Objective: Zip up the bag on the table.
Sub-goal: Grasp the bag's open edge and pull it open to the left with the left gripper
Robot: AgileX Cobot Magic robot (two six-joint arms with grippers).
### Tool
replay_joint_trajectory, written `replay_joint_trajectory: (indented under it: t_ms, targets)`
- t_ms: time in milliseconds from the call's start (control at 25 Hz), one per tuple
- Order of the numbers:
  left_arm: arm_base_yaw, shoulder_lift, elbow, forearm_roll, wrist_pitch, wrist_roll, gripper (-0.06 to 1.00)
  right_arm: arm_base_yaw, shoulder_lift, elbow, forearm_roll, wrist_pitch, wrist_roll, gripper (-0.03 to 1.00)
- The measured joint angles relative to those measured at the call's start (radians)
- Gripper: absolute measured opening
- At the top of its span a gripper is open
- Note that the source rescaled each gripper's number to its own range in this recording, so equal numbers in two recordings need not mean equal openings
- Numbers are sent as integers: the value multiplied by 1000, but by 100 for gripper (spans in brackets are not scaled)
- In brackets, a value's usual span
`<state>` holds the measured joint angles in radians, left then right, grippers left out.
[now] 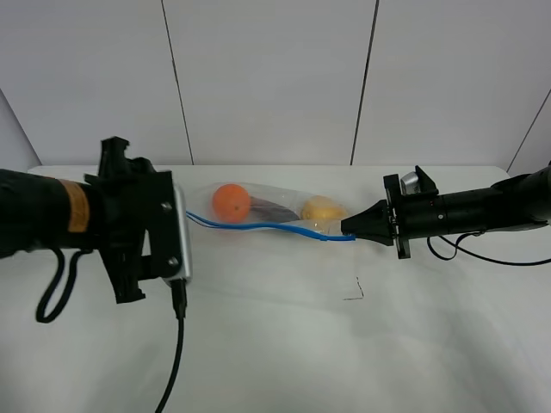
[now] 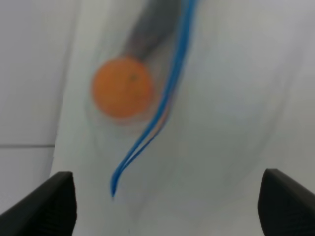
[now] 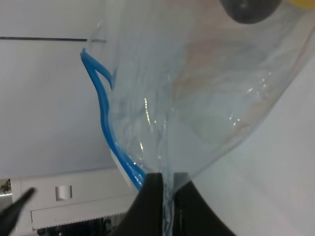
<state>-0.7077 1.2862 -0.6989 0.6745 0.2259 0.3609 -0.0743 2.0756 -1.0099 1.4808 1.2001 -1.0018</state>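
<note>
The bag [image 1: 269, 212] lies across the middle of the table [image 1: 275, 353], clear plastic with an orange [image 1: 231, 202], a dark eggplant [image 1: 272, 209] and a yellow pear [image 1: 321, 209] inside. Its blue zip strip [image 1: 258, 226] runs along the near edge, and the two blue lines stand apart at the left end [image 2: 142, 142]. My right gripper [image 1: 349, 229] is shut on the bag's right end, with the plastic pinched between its fingers [image 3: 153, 199]. My left gripper [image 2: 167, 196] stands open just left of the bag's left end, holding nothing.
A black cable [image 1: 177, 353] hangs from the left arm to the table's front. Another cable [image 1: 482, 256] trails behind the right arm. A small dark mark [image 1: 355, 292] sits on the tabletop in front of the bag. A white panelled wall stands behind.
</note>
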Motion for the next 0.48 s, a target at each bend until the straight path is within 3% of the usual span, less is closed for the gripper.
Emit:
replay_joint_trajectory:
  t_ms: [240,400,480]
  targets:
    - [-100,176,-7,538,-4,-453,99,0,0,0,-15,0,0,0]
    - [-199,275,-35,892,173,-804,97,0,0,0,-19,0,1,0]
    - [-236,318,-42,1005,234,-973,97,0,0,0,-22,0,2,0]
